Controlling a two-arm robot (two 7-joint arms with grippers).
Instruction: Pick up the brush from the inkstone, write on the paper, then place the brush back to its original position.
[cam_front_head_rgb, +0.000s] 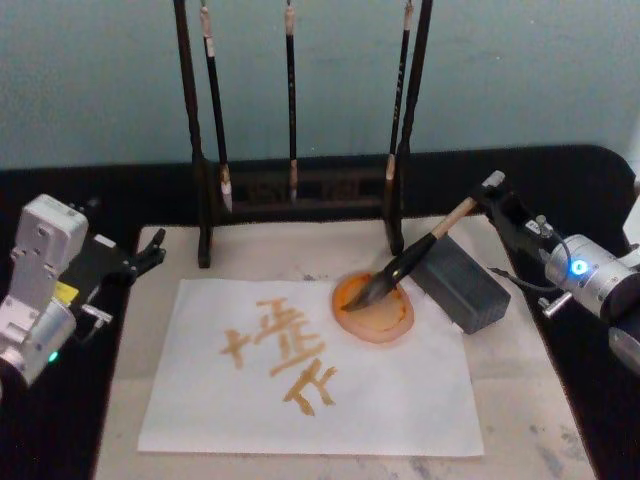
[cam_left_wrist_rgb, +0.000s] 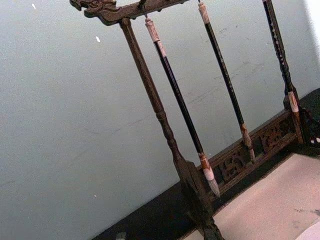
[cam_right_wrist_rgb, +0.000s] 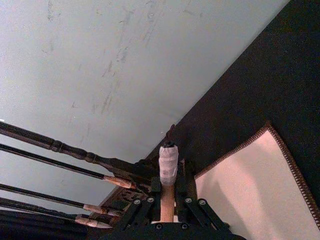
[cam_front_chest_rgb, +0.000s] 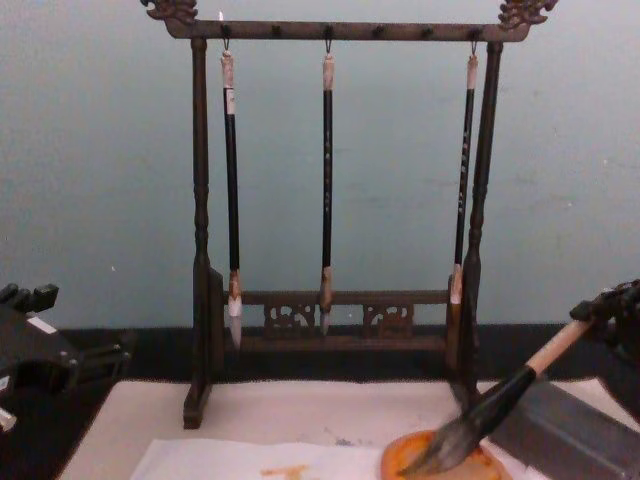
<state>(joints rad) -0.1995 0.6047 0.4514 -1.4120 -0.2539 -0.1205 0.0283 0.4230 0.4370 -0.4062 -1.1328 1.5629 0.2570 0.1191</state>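
On the beige mat (cam_front_head_rgb: 530, 400), the brush (cam_front_head_rgb: 405, 262) is held slanting, bristles in the inkstone (cam_front_head_rgb: 392, 326) at the far edge of the paper (cam_front_head_rgb: 400, 400). Its handle end is clamped by the right gripper (cam_front_head_rgb: 490, 190), seemingly for release, since orange characters are written. The left gripper (cam_front_head_rgb: 148, 256) is parked at the left; its jaws are apart. A brush rack (cam_front_head_rgb: 300, 190) is backed by pale wall.

Right arm comes in from the right side, wrist tilted down and inward. Right gripper (cam_front_head_rgb: 490, 190) is raised off the desk, fingers (cam_right_wrist_rgb: 186, 192) clamped on the pale upper handle of the brush (cam_front_head_rgb: 415, 255). Left arm sits low at the left desk edge, with the left gripper (cam_front_head_rgb: 148, 256) pointing inward.
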